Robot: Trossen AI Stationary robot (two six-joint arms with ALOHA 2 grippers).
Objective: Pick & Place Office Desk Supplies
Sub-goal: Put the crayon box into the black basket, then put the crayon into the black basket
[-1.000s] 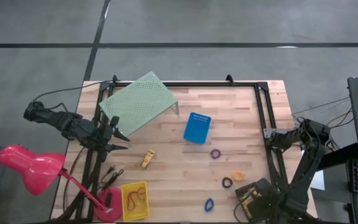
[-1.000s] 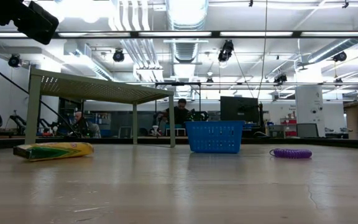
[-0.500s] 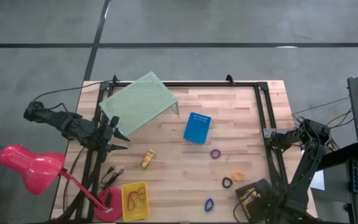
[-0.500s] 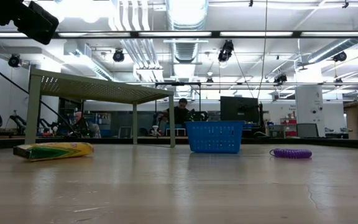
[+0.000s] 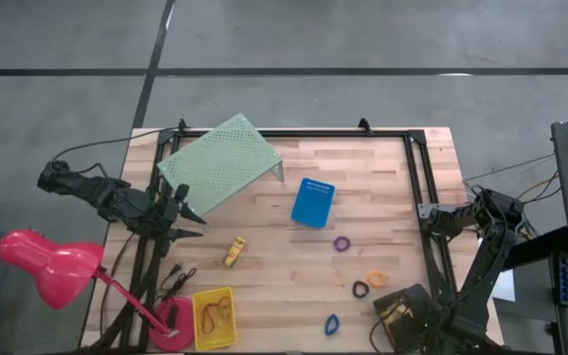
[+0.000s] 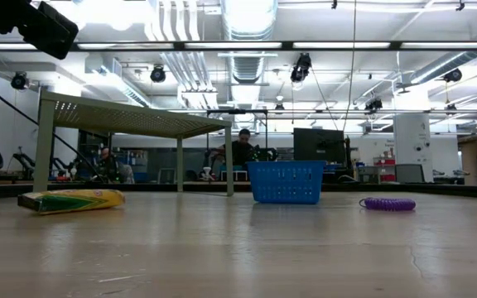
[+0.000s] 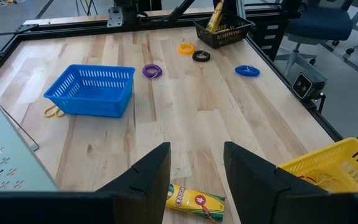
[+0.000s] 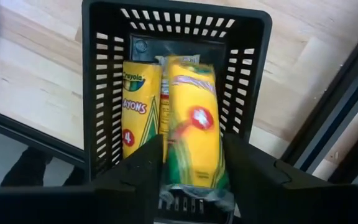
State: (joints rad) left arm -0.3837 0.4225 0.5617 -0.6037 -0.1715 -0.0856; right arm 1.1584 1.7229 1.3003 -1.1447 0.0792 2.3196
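Nothing on the table has shifted since the earlier frames; both arms and every loose piece sit where they were.

Along the near edge, the yellow bin (image 5: 197, 337) holds a tangle of thin tan-orange rubber bands (image 5: 211, 315). Further along that edge a small blue ring (image 5: 331, 323) lies flat on the wood. At the near right corner the right gripper (image 8: 192, 142) hangs over the black bin (image 8: 173, 12), straddling a glossy yellow crayon pack (image 8: 194, 106) with a red mark on its face. It is opening and has let go of that pack. A second yellow pack (image 8: 138, 112) with green lettering lies just beside the first in the same bin.

A step farther in, the black ring (image 5: 360, 289) and the orange ring (image 5: 377, 278) lie close together, apart from the blue one. Mid-table, a lone crayon pack (image 5: 234, 251) lies on its side, yellow with a green stripe and a red end. The purple ring (image 5: 341, 244), a ribbed coil, rests on the bare boards to its right.

Left of the lone pack, the left gripper (image 7: 196, 149) hovers above the table's left side with its fingers apart and nothing between them.

Beyond, the blue bin (image 5: 313, 202) stands with one rubber band (image 7: 53, 112) on the wood against its side. Farthest back is the pale green perforated riser (image 5: 220, 163).
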